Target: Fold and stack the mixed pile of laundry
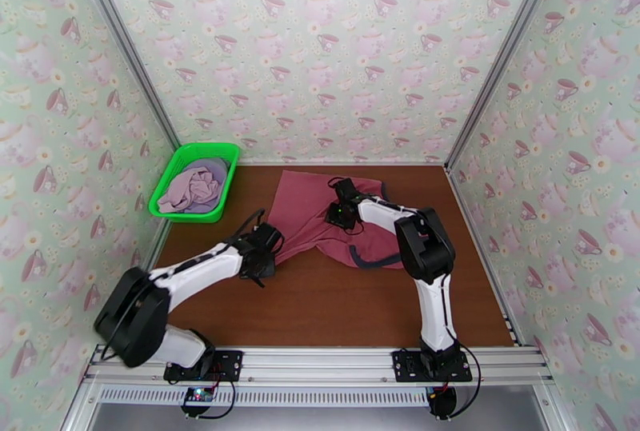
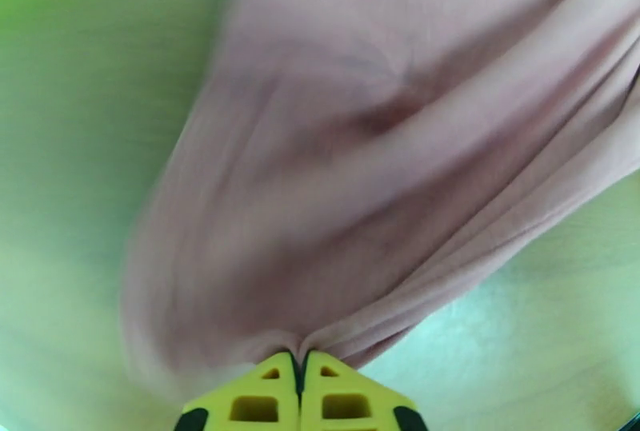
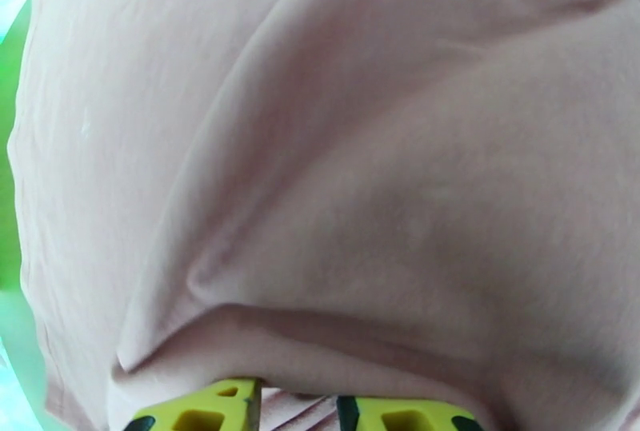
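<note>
While the left gripper (image 2: 302, 361) is clamping a near corner of the tank top (image 1: 304, 201), the cloth is running far-right to the right gripper (image 3: 296, 402), jaws parted on a fold, grip unclear.

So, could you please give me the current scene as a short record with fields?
table: brown wood surface
tank top: dusty-red, lying partly spread on the table, dark trim at its near right edge
left gripper: fingers shut on the tank top's near-left edge
right gripper: at the tank top's middle, fingers apart with cloth between them, grip unclear
basket: green, at the far-left corner of the table
pale garments: pink-lilac and lavender, bunched inside the basket
</note>
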Motion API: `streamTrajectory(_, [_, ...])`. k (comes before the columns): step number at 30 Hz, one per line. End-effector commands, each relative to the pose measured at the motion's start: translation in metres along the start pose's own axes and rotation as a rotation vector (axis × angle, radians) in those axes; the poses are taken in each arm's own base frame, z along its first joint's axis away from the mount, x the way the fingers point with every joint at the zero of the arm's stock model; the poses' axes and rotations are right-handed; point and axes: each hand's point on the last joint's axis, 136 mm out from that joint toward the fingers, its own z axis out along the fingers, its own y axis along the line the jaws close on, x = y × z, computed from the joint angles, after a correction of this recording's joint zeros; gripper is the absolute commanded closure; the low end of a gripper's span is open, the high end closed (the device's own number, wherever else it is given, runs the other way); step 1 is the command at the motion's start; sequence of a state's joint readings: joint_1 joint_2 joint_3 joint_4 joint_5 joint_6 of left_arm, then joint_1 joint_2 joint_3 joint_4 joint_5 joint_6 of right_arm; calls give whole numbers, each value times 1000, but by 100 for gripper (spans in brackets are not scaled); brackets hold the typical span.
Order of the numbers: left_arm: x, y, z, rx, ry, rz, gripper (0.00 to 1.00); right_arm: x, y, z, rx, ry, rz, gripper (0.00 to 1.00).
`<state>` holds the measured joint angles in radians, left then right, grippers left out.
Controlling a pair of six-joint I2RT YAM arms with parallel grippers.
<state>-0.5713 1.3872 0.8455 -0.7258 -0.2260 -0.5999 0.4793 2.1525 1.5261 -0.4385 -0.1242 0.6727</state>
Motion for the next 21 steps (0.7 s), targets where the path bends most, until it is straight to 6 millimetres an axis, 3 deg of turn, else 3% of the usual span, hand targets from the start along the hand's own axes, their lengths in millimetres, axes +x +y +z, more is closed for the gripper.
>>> streamTrajectory(1, [19,44,-29,-139,19,-24,99,34,-45,20,129,104,18,65])
streamTrajectory(5, [20,54,-51,-118,-21,-54,85,35,-45,18,129,103,20,66])
streamTrajectory(9, [19,55,-52,-110,-15,-77,61,35,-42,15,119,104,20,66])
streamTrajectory(11, [22,52,-50,-98,7,-75,54,34,-42,13,119,104,15,65])
streamTrajectory(15, [25,47,-43,-85,31,-76,51,35,-42,12,119,111,6,65])
streamTrajectory(19, [14,40,-36,-54,18,-107,51,39,-41,12,111,126,-4,66])
streamTrajectory(21, [3,31,-32,5,15,-138,43,40,-42,11,112,129,-11,66])
